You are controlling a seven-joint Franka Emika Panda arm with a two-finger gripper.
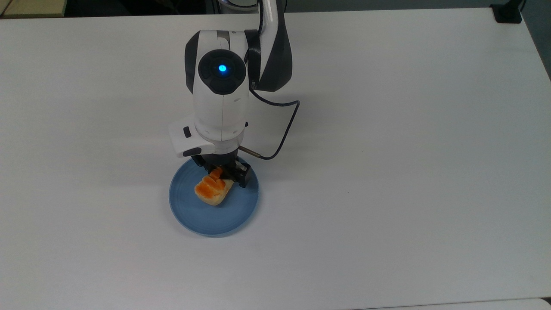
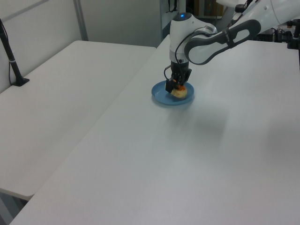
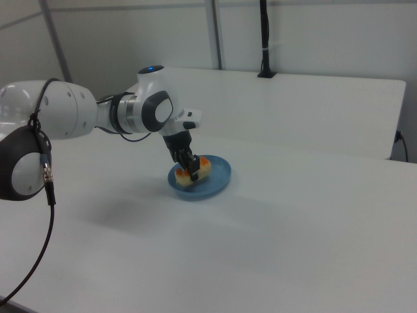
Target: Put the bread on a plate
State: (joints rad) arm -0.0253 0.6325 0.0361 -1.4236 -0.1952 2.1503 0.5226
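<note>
Over the plate [image 1: 196, 217], which sits mid-table nearer the top view's lower edge, the gripper [image 1: 220, 175] is clenched on the middle of the bread [image 1: 211, 191]. The loaf rests low inside the rim, likely so that letting go cannot roll it off.

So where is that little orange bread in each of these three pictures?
Top view: the bread lies below centre, over the upper part of the blue plate.
Left view: the bread is above centre, on the plate's right half.
Right view: the bread is near the middle, on the plate.
Shared landmark: the end effector gripping the bread.
</note>
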